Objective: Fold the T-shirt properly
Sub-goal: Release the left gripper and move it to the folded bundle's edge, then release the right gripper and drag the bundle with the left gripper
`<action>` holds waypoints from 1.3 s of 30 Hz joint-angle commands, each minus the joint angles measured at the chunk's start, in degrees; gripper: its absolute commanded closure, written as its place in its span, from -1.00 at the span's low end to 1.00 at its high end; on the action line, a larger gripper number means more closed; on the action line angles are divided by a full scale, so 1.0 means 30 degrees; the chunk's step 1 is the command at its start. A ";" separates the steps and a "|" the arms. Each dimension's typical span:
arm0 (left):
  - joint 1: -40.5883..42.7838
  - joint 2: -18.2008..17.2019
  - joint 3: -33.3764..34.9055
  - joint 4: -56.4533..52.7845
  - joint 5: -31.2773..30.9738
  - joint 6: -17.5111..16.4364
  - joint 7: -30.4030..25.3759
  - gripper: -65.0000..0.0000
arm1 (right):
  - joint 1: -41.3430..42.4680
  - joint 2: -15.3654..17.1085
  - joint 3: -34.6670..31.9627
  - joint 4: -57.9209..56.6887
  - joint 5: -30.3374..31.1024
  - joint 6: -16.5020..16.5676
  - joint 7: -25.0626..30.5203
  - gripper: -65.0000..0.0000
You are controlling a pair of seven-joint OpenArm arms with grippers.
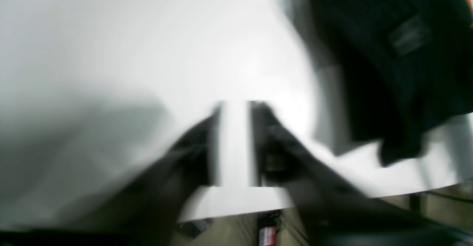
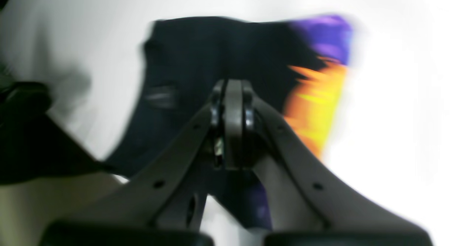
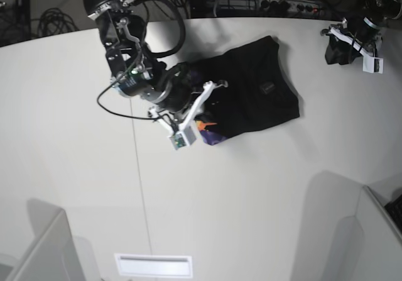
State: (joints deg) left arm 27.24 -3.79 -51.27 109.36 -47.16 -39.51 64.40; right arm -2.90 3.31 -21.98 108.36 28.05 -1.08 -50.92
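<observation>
At the bench's far middle: T-shirt (image 3: 254, 86) lay bunched, right gripper (image 3: 213, 87) at its near-left edge, left gripper (image 3: 352, 42) well apart.

Right jaws were clenched with no cloth visibly between them (wrist view blurred); the black cloth lay directly ahead and beneath, printed orange-purple corner off to one side. The T-shirt's long axis ran diagonally across the bench (image 3: 75, 168). Left jaws stood parted and empty, the shirt off to their side. Judged nearer for the coming fold: the right arm.
</observation>
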 commanded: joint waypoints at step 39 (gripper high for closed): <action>-0.5521 0.1337 0.7843 -0.7369 0.0583 0.3953 0.0320 1.00 | -0.4031 0.1314 0.5670 0.1200 0.0129 0.0375 0.2950 1.00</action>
State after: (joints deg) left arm 11.07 0.40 -28.03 86.76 -46.76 -28.25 64.10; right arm -15.51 7.09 -5.06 110.78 27.92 -0.80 -43.33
